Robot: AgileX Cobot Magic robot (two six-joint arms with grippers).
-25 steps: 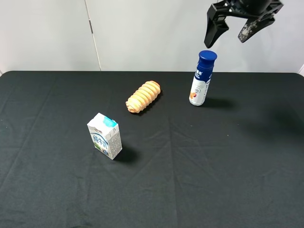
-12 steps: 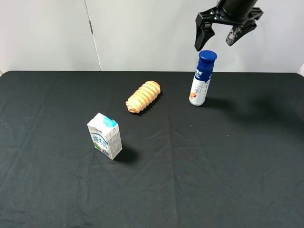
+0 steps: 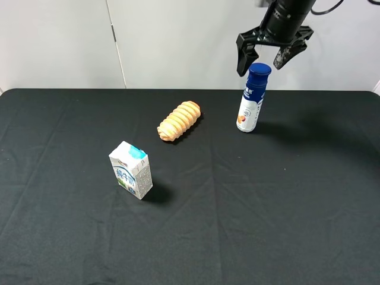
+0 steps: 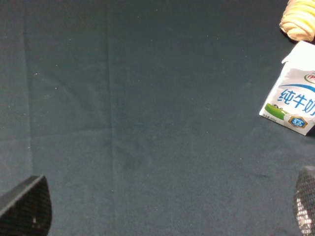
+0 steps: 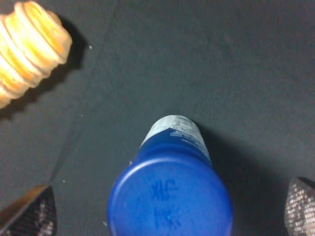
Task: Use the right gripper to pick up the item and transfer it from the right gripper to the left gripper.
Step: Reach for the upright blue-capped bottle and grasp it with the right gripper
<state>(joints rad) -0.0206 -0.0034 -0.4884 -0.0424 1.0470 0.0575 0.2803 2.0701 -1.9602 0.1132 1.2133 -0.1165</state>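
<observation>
The right pincer (image 3: 260,64), a black claw on a black cylindrical arm, is hovering just above the slim white plastic drink bottle (image 3: 247,113) with the blue label. Its pointed fingers are spreading wide on either side of the wide dark-blue cap (image 3: 259,71) and gripping nothing. The bottle is standing upright toward the far right of the black cloth-covered desk (image 3: 267,208). A ridged golden bread roll (image 3: 179,120) is lying to its left, and a small white-and-teal milk carton (image 3: 131,170) is standing nearer the front. The left pincer (image 4: 166,209), showing only in its own wrist view, is hanging over the cloth near the carton, fingers wide apart and empty.
</observation>
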